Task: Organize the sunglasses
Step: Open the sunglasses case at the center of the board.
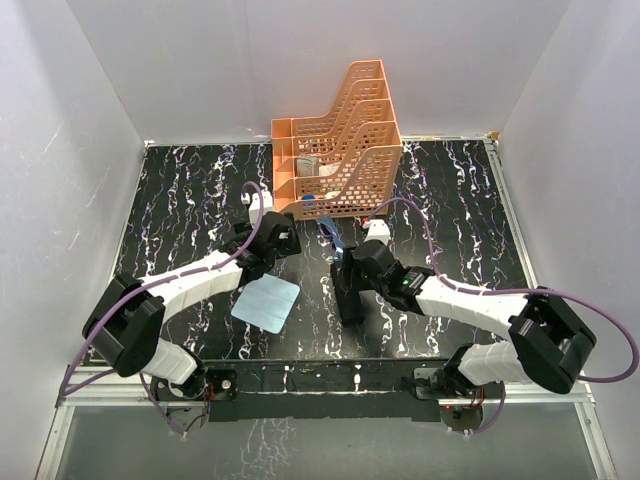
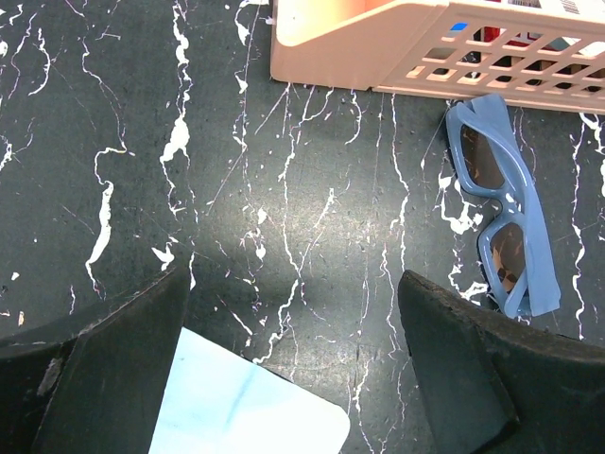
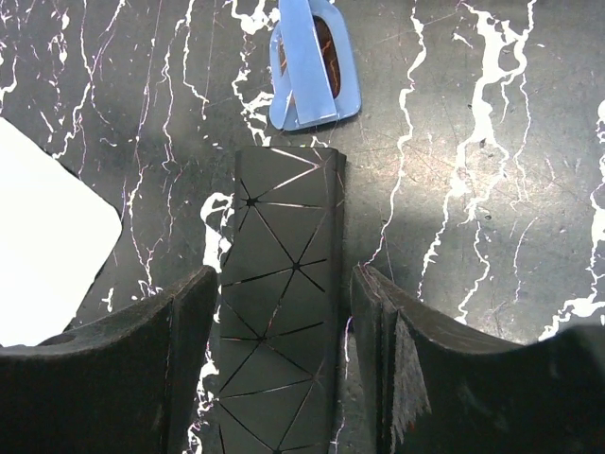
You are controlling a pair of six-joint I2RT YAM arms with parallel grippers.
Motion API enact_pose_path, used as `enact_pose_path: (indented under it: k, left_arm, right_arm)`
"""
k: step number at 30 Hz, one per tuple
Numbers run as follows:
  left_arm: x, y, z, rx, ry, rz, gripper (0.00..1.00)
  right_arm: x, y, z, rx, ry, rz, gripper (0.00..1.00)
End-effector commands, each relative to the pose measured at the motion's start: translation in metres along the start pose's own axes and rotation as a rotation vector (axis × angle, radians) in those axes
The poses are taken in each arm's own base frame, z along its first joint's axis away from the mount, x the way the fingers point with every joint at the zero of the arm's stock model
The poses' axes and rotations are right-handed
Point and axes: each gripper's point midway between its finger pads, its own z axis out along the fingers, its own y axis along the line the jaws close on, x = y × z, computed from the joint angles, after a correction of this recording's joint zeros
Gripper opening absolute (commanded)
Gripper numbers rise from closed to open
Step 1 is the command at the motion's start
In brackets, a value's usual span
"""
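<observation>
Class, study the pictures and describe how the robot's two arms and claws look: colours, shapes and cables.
The left arm and right arm have smooth white shells joined by chunky black joints. A thin purple cable loops along each. The left claw and right claw each have two thick, matt black, wedge-shaped fingers with scuffed greyish edges. No sleeves or readable markings show.

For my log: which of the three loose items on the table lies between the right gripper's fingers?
The black triangle-patterned case; the sunglasses and cloth lie outside them.
</observation>
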Motion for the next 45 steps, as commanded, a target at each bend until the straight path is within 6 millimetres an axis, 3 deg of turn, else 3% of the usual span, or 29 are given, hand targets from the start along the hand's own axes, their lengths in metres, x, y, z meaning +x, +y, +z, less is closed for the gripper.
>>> enact_pose_path:
  k: [1,6,10,20,23,34,40,45]
  left_arm:
    - [0.001,0.000,-0.002,0.003,0.003,0.004,0.90]
    - [0.002,-0.002,-0.001,0.001,0.006,-0.003,0.90]
    - [0.004,-0.002,-0.003,0.014,0.008,-0.010,0.90]
    - [0.011,0.001,-0.005,0.025,0.019,-0.015,0.89]
    - [0.012,0.001,-0.004,0.026,0.020,-0.015,0.89]
    - [0.015,0.005,-0.003,0.011,0.022,-0.012,0.90]
    - [0.015,0.005,-0.003,0.012,0.021,-0.013,0.90]
    - [0.015,0.004,-0.003,0.013,0.022,-0.013,0.90]
  right_arm:
    - [-0.016,0.006,-0.007,-0.027,-0.050,-0.016,0.56]
    - [-0.012,0.019,-0.009,0.000,-0.030,-0.104,0.57]
    - [0.005,0.027,-0.010,0.068,0.014,-0.200,0.58]
    - [0.017,0.018,-0.010,0.146,0.045,-0.259,0.54]
    - [0.019,0.021,-0.011,0.165,0.049,-0.296,0.50]
    - [0.031,0.029,-0.008,0.192,0.065,-0.349,0.50]
    - [0.033,0.027,-0.009,0.204,0.069,-0.349,0.32]
    - [0.030,0.023,-0.014,0.218,0.055,-0.327,0.29]
